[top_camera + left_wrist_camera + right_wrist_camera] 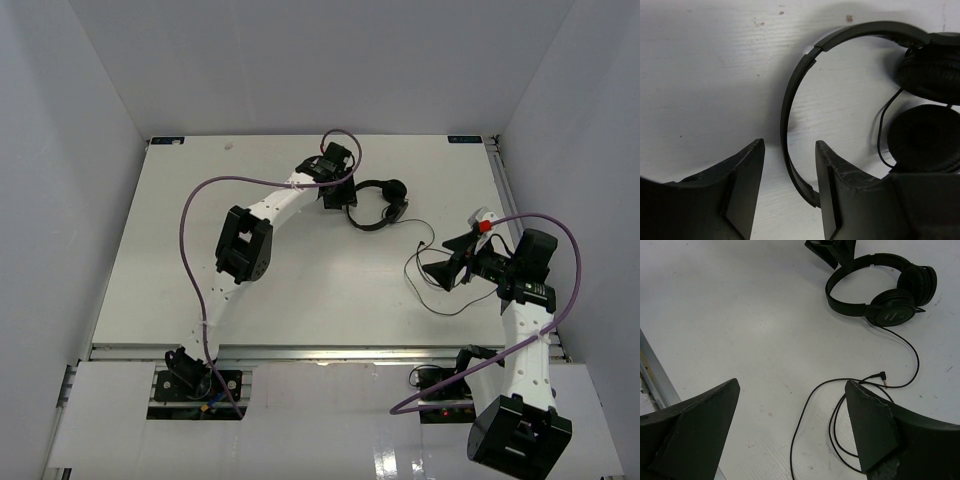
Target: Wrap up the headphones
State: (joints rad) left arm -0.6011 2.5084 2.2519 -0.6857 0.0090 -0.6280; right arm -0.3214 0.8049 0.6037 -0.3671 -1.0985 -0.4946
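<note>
At the near side of the table (300, 290), the right gripper (792, 384) hangs well above the loose end of the job, its jaws spread wide with nothing between them, and bare surface and a strand of the thin black cable (805, 410) below. More of that cable lies in slack loops below the right-hand finger, with the angled plug (883, 375) a little beyond; the finger touches none of it. This part will likely be the awkward one: limp, very light, too thin to pinch surely, and apt to slide or spring out of any coil (the plug end looks the best place to catch it, being the only stiff bit). Farther off, toward the middle of the back half of the table, the headphones (378, 205) lie flat with their cups folded close together. They should be light too, with a thin springy headband (790, 100) that is stiff enough to grip across its width, and soft padded earcups (925, 135) that would squash and give a poor hold. The left gripper (789, 145) is there at the far end of its reach, jaws at about half their spread and set either side of the headband. The band runs up between them, nearer one finger than the other, with a gap showing on each side at the tips, so it seems bracketed, not yet clamped.
</note>
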